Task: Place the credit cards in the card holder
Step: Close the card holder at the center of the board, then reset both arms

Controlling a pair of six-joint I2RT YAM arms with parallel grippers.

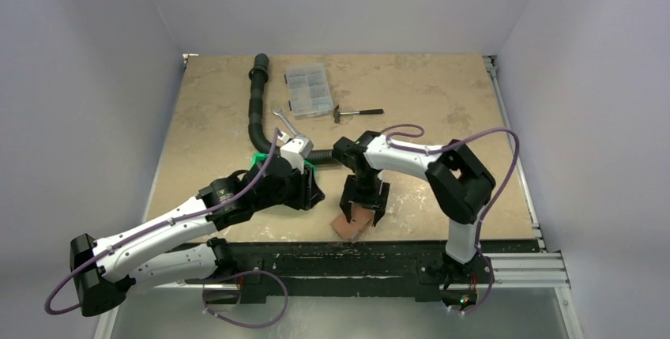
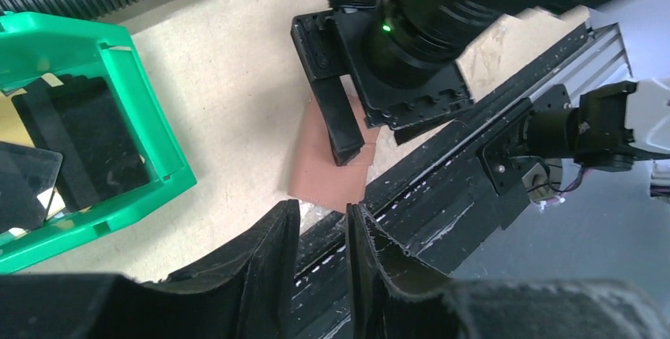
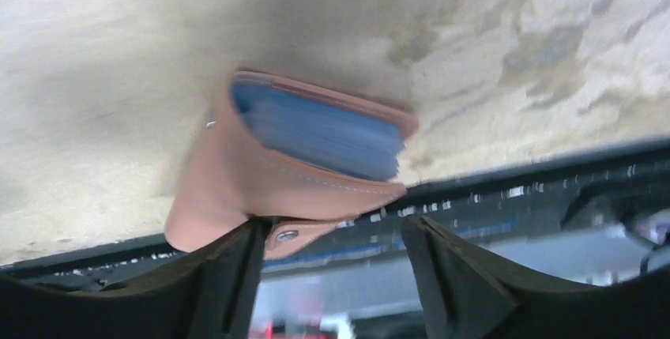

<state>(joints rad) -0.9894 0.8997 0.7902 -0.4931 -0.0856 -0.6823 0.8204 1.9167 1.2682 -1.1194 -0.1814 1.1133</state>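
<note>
All three cameras: blue-lined card holder (image 3: 261,173)

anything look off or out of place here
The card holder lies askew at the near edge of the table, gaping half open with its grey-blue inside showing. Its clasp tab seems to poke out over the black rail. Nothing else stands out.
</note>
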